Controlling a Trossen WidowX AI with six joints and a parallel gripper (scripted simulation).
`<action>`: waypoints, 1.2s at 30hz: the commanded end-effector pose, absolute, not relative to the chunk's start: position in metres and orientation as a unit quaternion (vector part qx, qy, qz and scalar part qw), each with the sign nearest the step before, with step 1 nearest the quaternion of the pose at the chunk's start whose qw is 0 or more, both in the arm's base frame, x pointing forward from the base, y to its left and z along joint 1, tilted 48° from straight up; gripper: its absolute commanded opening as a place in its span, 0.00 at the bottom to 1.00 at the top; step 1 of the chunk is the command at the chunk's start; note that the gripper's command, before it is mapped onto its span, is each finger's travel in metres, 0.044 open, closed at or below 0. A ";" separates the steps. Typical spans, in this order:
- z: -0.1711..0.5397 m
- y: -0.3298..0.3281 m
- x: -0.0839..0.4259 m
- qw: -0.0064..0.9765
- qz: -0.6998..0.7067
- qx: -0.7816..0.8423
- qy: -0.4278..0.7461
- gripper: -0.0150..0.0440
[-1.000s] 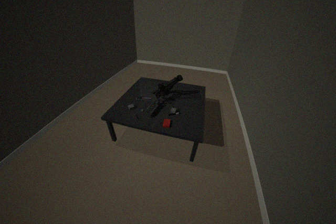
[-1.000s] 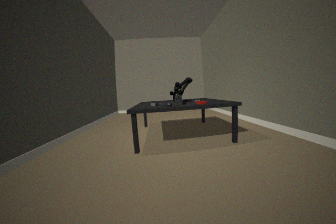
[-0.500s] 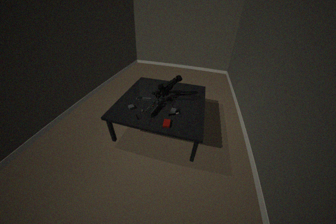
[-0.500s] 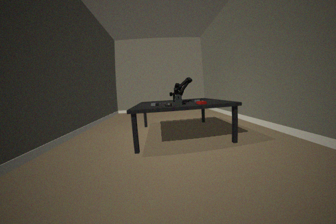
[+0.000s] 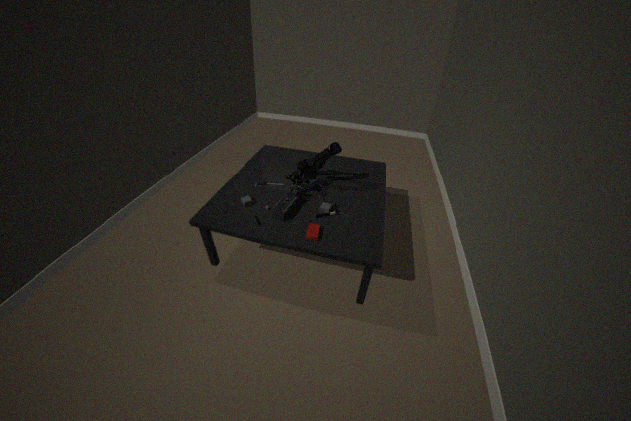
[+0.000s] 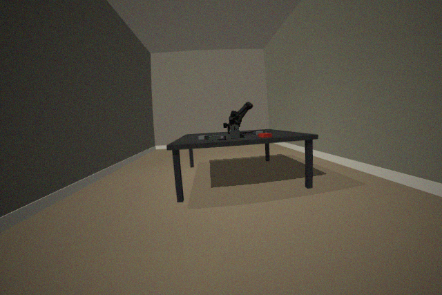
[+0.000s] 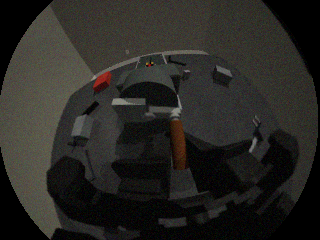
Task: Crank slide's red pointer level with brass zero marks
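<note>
The machine has a rounded grey-green housing (image 7: 150, 82), seen in the wrist view; in the top view the machine is a dark shape under the arm. Its crank has an orange-brown handle (image 7: 178, 137) on a pale metal end. My gripper (image 7: 174, 134) is shut on the handle, near its lower end in the wrist view. The red pointer (image 7: 149, 65) shows small beyond the housing, between two yellow brass marks. It looks close to level with them, but it is too small and dark to tell exactly. Part of the slide is hidden behind the housing.
A red block (image 5: 313, 231) (image 6: 264, 135) (image 7: 102, 81) lies near the table's front edge. One grey block (image 5: 326, 206) (image 7: 82, 126) and a dark bar (image 7: 91, 108) lie beside the machine. Another grey block (image 5: 246, 199) (image 7: 222, 74) and a small pale cube (image 7: 186, 74) lie on its other side.
</note>
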State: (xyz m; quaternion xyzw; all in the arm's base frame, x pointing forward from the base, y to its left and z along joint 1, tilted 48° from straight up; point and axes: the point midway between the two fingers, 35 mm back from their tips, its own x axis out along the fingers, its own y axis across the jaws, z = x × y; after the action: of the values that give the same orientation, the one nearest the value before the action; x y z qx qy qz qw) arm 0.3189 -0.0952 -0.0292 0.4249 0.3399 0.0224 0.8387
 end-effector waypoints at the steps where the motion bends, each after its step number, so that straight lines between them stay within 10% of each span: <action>1: -0.034 -0.087 0.321 0.836 0.025 0.424 0.346 0.25; 36: -0.028 -0.064 0.328 0.836 0.025 0.425 0.346 0.25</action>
State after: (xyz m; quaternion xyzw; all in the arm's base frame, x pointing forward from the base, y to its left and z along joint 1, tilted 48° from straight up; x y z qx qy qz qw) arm 0.3252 -0.0724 -0.0305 0.4277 0.3442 0.0126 0.8357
